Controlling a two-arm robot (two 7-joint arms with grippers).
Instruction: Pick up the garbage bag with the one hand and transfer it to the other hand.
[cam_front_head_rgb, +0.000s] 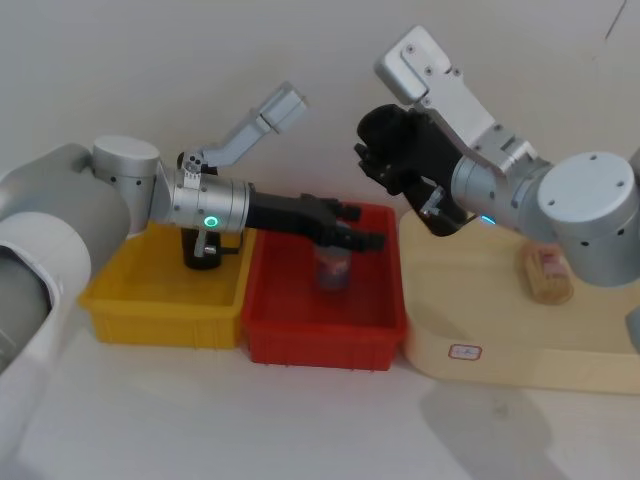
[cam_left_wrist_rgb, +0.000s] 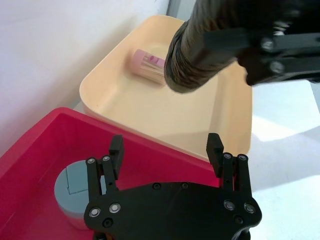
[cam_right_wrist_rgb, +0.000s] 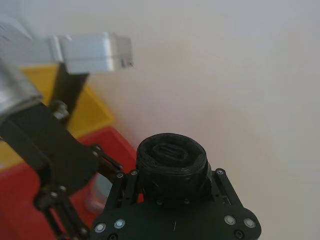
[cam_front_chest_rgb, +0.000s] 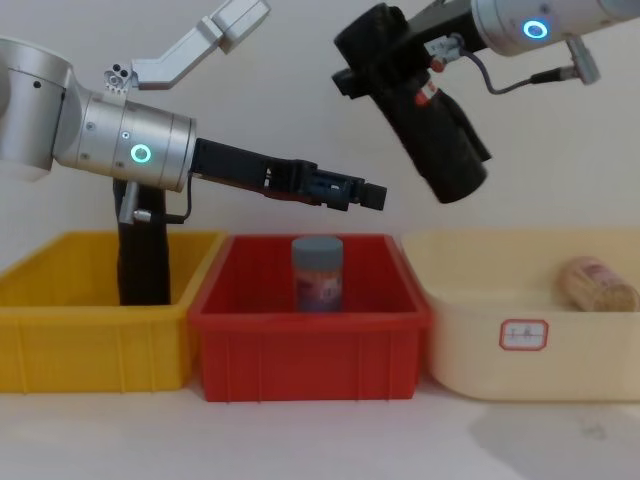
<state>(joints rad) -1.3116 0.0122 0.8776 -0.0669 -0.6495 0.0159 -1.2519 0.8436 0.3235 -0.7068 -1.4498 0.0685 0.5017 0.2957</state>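
Note:
The garbage bag (cam_front_chest_rgb: 432, 135), a tall black roll, hangs tilted in the air above the gap between the red bin and the beige tray. My right gripper (cam_front_chest_rgb: 392, 72), on the arm with the blue ring light, is shut on its upper part. The roll's end face (cam_right_wrist_rgb: 171, 156) shows between the fingers in the right wrist view. My left gripper (cam_front_chest_rgb: 372, 195), on the arm with the teal-green ring light, reaches level over the red bin (cam_front_chest_rgb: 310, 345), open and holding nothing. It sits below and to the left of the roll (cam_left_wrist_rgb: 197, 52), apart from it.
A second black roll (cam_front_chest_rgb: 143, 255) stands in the yellow bin (cam_front_head_rgb: 160, 300). A grey-lidded jar (cam_front_chest_rgb: 318, 272) stands in the red bin beneath my left gripper. A pink-lidded jar (cam_front_chest_rgb: 598, 285) lies in the beige tray (cam_front_chest_rgb: 520, 370).

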